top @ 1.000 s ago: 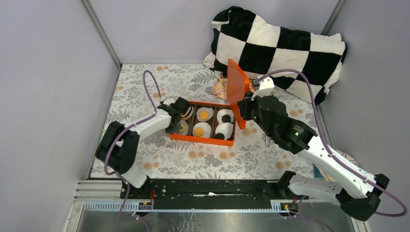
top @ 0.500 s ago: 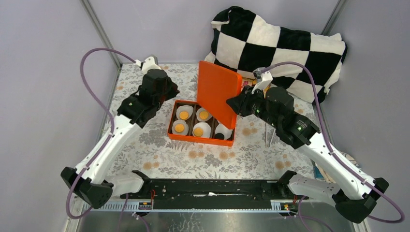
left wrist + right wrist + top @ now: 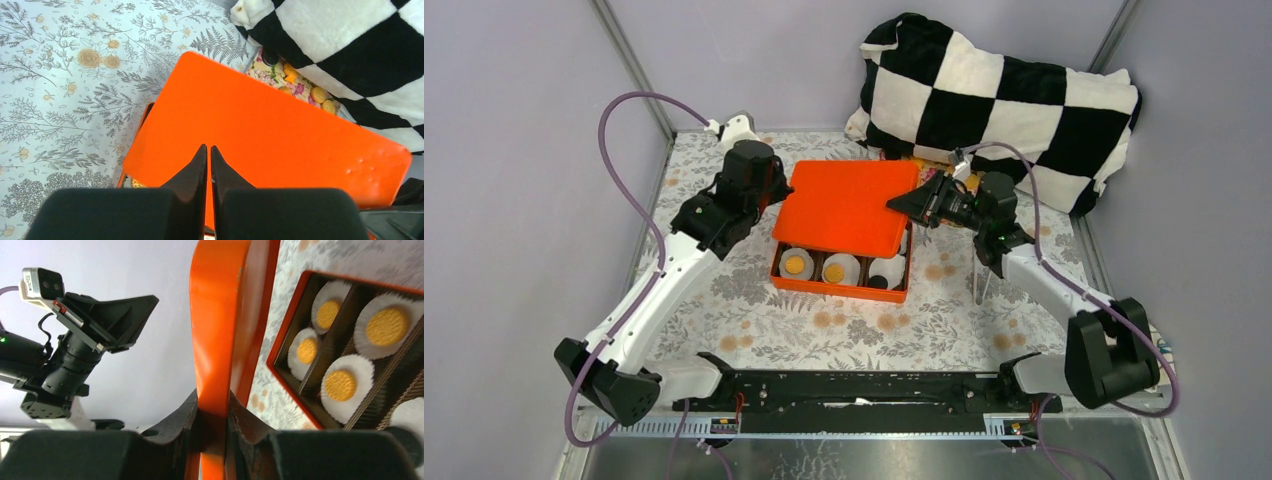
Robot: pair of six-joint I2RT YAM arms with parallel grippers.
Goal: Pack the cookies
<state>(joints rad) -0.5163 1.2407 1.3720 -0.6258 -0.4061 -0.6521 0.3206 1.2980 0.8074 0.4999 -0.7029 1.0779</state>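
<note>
On the left arm [image 3: 669,265] the jaws are together on nothing, poised over the far-left part of the orange lid [image 3: 849,208]; whether they touch it I cannot tell. The cookies [image 3: 795,264] sit one to a white paper cup [image 3: 842,268] inside the orange box [image 3: 839,290] mid-surface [image 3: 754,320]. They are flat round discs, orange-tan, with one at the front right black. The lid hides the back row from above. On the right arm [image 3: 1044,280] the jaws are clamped on the lid's edge. Behind lies a checkered pillow [image 3: 1024,90], with more tan cookies loose on a floral tray [image 3: 272,75] at its foot.
</note>
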